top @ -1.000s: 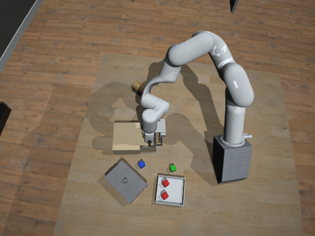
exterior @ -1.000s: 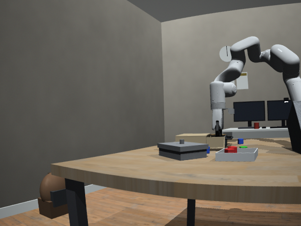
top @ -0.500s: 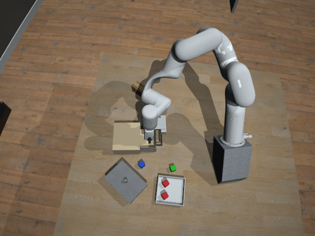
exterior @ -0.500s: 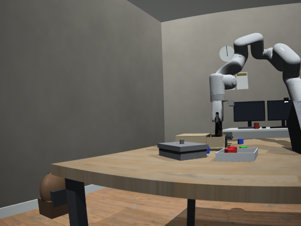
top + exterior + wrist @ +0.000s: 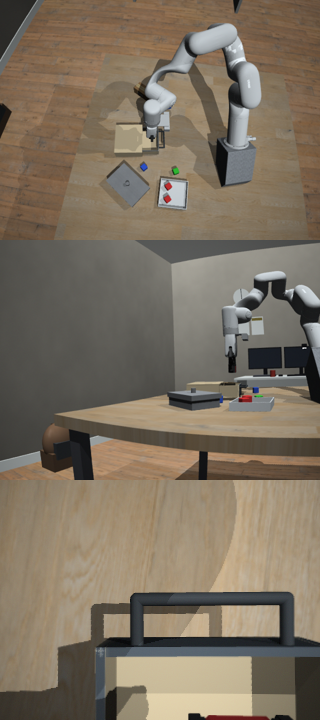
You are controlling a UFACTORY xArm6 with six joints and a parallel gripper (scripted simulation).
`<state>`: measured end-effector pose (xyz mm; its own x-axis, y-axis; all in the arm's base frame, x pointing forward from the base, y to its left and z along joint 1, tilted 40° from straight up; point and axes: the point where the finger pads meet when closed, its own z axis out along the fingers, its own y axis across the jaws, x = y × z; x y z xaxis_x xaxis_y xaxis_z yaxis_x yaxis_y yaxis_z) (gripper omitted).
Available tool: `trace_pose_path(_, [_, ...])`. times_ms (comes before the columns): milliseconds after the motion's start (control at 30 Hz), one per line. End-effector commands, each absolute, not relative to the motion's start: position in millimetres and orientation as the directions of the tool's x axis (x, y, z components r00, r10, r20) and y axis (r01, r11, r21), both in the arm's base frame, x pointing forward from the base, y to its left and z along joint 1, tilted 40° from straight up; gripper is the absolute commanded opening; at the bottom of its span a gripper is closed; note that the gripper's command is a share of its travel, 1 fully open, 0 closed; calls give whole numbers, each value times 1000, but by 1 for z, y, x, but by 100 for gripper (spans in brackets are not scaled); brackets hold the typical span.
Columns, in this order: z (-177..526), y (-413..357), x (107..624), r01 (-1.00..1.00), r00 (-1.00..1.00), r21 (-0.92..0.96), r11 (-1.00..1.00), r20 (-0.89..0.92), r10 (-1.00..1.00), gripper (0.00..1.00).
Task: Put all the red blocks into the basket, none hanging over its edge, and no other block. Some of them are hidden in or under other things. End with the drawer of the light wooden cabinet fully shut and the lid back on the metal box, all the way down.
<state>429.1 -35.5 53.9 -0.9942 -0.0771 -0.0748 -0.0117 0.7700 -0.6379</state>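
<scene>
My gripper (image 5: 151, 138) hangs well above the open drawer (image 5: 151, 145) of the light wooden cabinet (image 5: 128, 139), high over the table in the side view (image 5: 232, 367). It is shut on a red block, whose top edge shows between the fingertips at the bottom of the wrist view (image 5: 235, 717). The drawer's dark handle (image 5: 212, 615) lies below. The white basket (image 5: 172, 193) holds two red blocks (image 5: 168, 186) (image 5: 167, 198). The metal box (image 5: 127, 183) has its lid on, knob up.
A blue block (image 5: 143, 167) and a green block (image 5: 175, 170) lie on the table between the cabinet and the basket. Another blue block (image 5: 255, 389) sits further back. A brown wooden object (image 5: 139, 89) is half hidden behind the arm. The arm's base (image 5: 235, 162) stands at the right.
</scene>
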Motion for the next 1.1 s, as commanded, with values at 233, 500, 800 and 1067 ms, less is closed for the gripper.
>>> trace_pose_path(233, [80,-14,426,-11,-994,-638,770,-77,-78,0])
trace_pose_path(500, [90,-6,425,-11,-994,-638,770,-77,-78,0])
trace_pose_path(800, [91,-5,425,-11,-994,-638,770,-77,-78,0])
trace_pose_path(1067, [88,1,425,35,-993,-631,775,-106,-42,0])
